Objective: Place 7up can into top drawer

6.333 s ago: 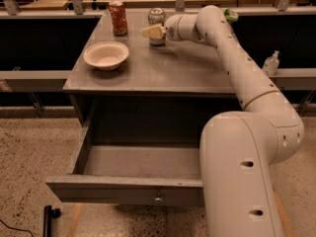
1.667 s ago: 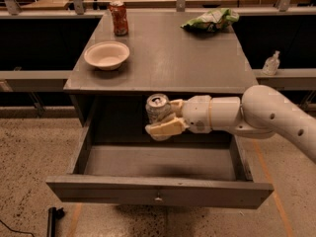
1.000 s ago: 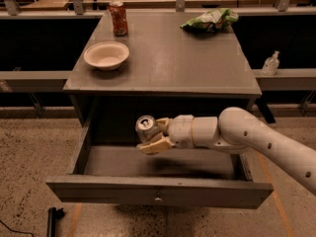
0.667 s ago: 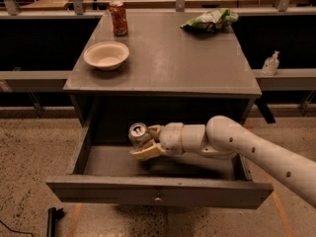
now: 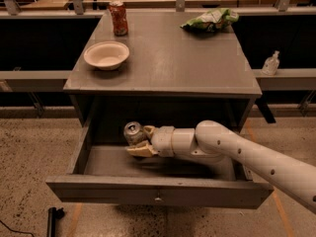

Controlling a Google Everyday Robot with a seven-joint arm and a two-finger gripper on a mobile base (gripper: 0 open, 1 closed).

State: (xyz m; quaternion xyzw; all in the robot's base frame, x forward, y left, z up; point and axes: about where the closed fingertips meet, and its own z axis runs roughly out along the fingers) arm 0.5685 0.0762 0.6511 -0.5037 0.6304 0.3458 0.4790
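The 7up can (image 5: 133, 132), silver-grey with a shiny top, is upright at my gripper (image 5: 139, 141), whose cream fingers are opening to release it. The can is inside the open top drawer (image 5: 158, 193), in its left-middle part. I cannot tell whether the can's base touches the floor. My white arm (image 5: 237, 152) reaches in from the lower right, over the drawer's right side. The drawer is pulled out toward me, with a small knob (image 5: 157, 199) on its front panel.
On the grey cabinet top (image 5: 168, 58) stand a red-orange can (image 5: 118, 18) at the back left, a white bowl (image 5: 106, 55) at the left and a green chip bag (image 5: 211, 19) at the back right. A small bottle (image 5: 270, 63) sits on a ledge to the right.
My gripper has carried the can from the cabinet top down in front of the cabinet and into the open drawer, moving left and lower over the last second.
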